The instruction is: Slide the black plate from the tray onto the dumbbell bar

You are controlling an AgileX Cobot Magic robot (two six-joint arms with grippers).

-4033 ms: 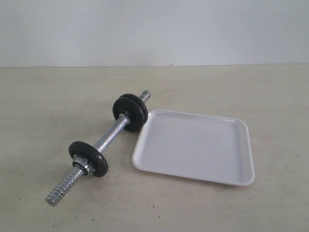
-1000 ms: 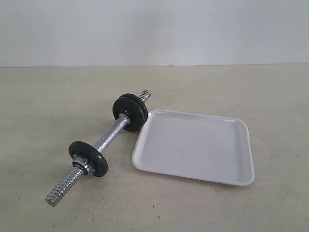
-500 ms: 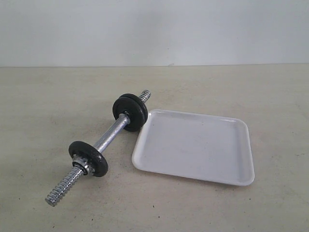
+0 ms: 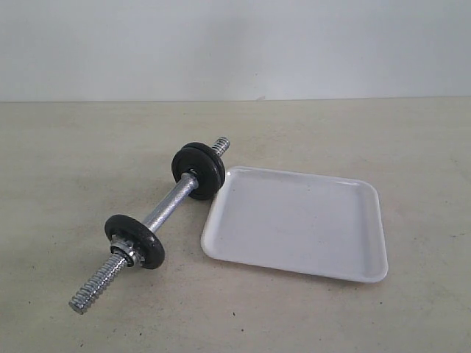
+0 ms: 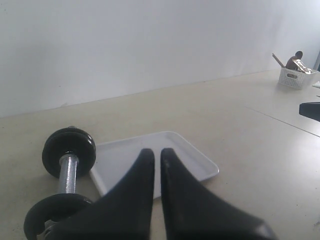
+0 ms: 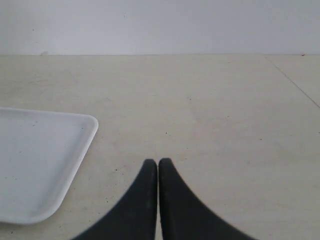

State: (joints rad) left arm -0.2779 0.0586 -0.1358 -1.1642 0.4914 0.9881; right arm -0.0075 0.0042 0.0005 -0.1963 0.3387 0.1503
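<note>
- black plate [image 4: 199, 170] threaded on dumbbell bar [image 4: 168, 207], just beside tray [image 4: 294, 220] far-left corner, on table [image 4: 66, 147]
- left gripper [image 5: 156, 152], right gripper [image 6: 158, 162]: fingertips pressed together, gripping nothing

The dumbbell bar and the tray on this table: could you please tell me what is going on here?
Nothing is being handled just now. The dumbbell bar lies beside the tray, carrying the black plate near its far end and a disc with a silver nut nearer the camera. The tray holds nothing. The left claw and the right claw are both shut and empty.
</note>
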